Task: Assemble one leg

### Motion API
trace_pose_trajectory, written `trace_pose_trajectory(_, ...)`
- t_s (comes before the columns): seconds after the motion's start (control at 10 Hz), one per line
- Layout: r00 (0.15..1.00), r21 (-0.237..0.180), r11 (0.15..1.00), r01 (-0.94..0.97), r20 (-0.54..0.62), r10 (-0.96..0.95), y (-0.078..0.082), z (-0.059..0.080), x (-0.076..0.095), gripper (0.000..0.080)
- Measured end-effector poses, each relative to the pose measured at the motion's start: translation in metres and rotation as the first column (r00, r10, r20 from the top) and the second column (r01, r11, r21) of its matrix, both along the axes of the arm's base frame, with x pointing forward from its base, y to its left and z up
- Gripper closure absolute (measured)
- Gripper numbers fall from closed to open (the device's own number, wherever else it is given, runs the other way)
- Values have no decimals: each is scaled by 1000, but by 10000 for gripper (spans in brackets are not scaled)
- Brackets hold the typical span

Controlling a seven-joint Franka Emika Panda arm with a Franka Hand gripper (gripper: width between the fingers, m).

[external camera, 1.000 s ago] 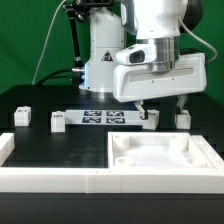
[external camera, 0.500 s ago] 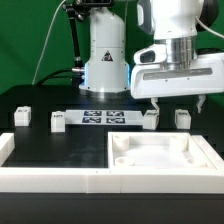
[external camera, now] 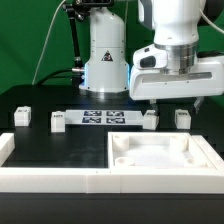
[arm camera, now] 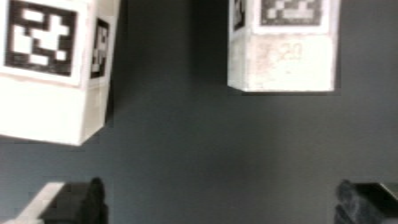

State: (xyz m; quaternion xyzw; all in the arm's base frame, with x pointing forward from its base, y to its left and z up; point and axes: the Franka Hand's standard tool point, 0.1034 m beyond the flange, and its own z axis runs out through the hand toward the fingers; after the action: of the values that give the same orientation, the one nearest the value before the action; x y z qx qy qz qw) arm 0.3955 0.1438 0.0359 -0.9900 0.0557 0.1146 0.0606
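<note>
Several small white legs with black-and-white tags stand on the black table. Two are at the exterior view's left [external camera: 22,116] [external camera: 58,121], and two are at the right [external camera: 150,119] [external camera: 182,117]. My gripper [external camera: 173,105] hangs just behind the right pair, open and empty. In the wrist view both of these legs show, one [arm camera: 63,65] nearer and larger and the other [arm camera: 285,48] beyond it. The dark fingertips [arm camera: 71,202] are spread wide around bare table, and the gripper [arm camera: 217,205] holds nothing.
The marker board [external camera: 100,118] lies between the leg pairs. The large white square panel [external camera: 160,158] with corner holes lies in front at the right. A white U-shaped frame [external camera: 50,177] runs along the front, left and right. The robot base [external camera: 105,60] stands behind.
The gripper has moved toward the exterior view's right, from over the marker board's end to behind the two right legs. It stays open. No leg has moved.
</note>
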Motion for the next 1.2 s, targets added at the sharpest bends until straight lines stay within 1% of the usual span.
trace_pose_trajectory(0.1,994,16,1000,-3,-113,5,4,3,-10,151)
trace_pose_trajectory(0.2,986,28,1000,2,-167,2,8,8,-10,151)
trace_pose_trajectory(0.3,966,38,999,-7,-259,17,8,9,-17,151)
trace_pose_trajectory(0.4,936,51,999,-7,-352,25,9,6,-21,151)
trace_pose_trajectory(0.5,908,63,998,-9,-419,34,12,2,-22,151)
trace_pose_trajectory(0.6,872,73,997,-13,-487,47,16,-1,-27,151)
trace_pose_trajectory(0.7,816,88,996,-19,-574,66,21,-4,-33,151)
trace_pose_trajectory(0.8,781,87,996,-13,-621,64,26,-12,-32,151)
trace_pose_trajectory(0.9,773,76,997,-9,-632,55,31,-20,-34,151)
trace_pose_trajectory(1.1,775,74,997,-17,-629,60,34,-25,-38,151)
trace_pose_trajectory(1.2,775,76,997,-21,-629,64,34,-26,-39,151)
